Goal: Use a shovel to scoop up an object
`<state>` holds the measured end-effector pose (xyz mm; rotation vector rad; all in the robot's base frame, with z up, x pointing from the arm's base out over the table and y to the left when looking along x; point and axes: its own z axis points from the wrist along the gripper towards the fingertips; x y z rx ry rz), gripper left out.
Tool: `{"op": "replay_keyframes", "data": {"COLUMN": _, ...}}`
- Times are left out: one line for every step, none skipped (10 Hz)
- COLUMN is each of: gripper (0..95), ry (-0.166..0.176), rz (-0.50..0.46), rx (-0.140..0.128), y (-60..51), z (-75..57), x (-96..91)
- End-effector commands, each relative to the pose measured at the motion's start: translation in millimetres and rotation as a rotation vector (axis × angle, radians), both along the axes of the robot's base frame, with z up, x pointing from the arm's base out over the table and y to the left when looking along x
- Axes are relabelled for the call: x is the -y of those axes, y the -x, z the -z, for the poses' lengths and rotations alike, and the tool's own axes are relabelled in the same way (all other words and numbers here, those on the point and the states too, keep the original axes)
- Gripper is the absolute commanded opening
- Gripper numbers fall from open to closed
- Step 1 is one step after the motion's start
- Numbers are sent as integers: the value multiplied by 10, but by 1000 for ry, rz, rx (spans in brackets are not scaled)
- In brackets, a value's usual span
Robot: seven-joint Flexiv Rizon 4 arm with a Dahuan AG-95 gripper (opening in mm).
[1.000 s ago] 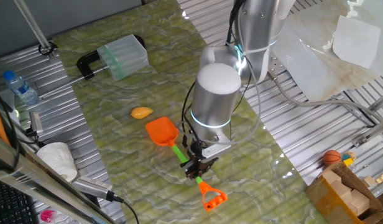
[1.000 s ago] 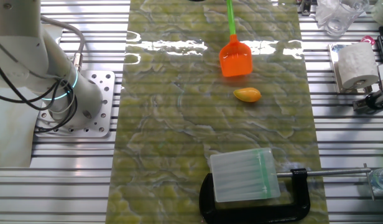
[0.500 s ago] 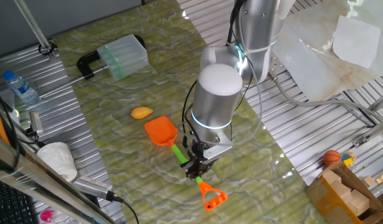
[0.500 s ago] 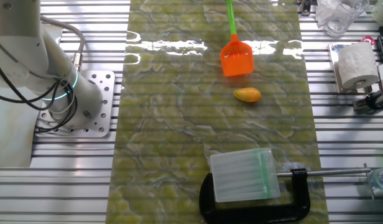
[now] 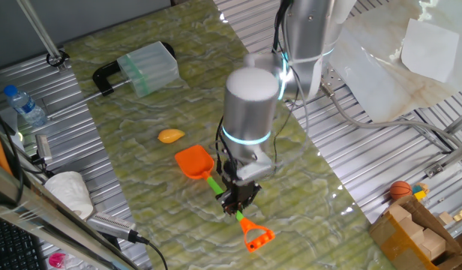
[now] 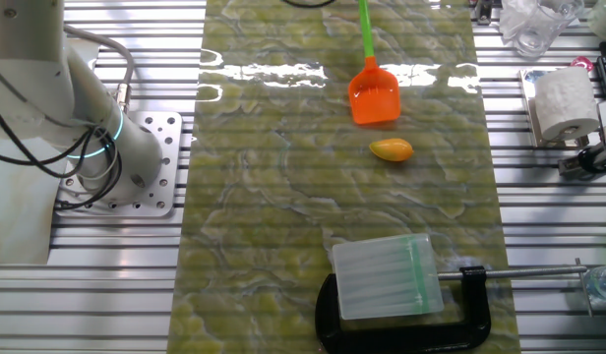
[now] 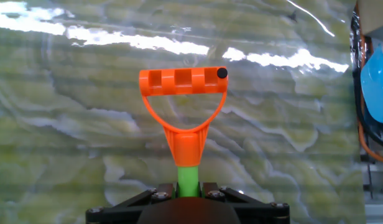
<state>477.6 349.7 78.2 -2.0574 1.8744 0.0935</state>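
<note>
The yellow-orange object [image 5: 169,136] lies unscooped on the green mat [image 5: 141,120], just beyond the orange blade of the shovel [image 5: 195,161], whose green shaft the gripper [image 5: 235,199] has clamped near the D-handle; the scoop itself remains.

The arm stands nearly upright over its wrist, the gripper [image 5: 235,201] pointing down. Its jaws are clamped on the shovel's [image 5: 216,184] green shaft, the orange D-handle just beyond them.
</note>
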Motion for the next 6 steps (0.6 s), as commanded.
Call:
{"op": "replay_keyframes", "data": {"gripper": 0, "ry": -2, "rz": 4, "rx": -2, "y": -4, "z": -3, "x": -15}}
{"op": "replay_keyframes", "data": {"gripper": 0, "ry": -1, "rz": 3, "rx": -2, "y": -3, "z": -14, "x": 4}}
{"op": "replay_keyframes", "data": {"gripper": 0, "ry": -2, "rz": -4, "rx": -4, "y": -2, "z": -29, "x": 29}}
{"op": "replay_keyframes", "data": {"gripper": 0, "ry": -3, "rz": -2, "rx": -11, "y": -2, "z": -32, "x": 34}}
{"op": "replay_keyframes", "data": {"gripper": 0, "ry": 0, "rz": 2, "rx": -23, "y": -2, "z": -32, "x": 34}}
{"op": "replay_keyframes", "data": {"gripper": 0, "ry": -1, "rz": 22, "rx": -46, "y": 3, "z": -36, "x": 30}}
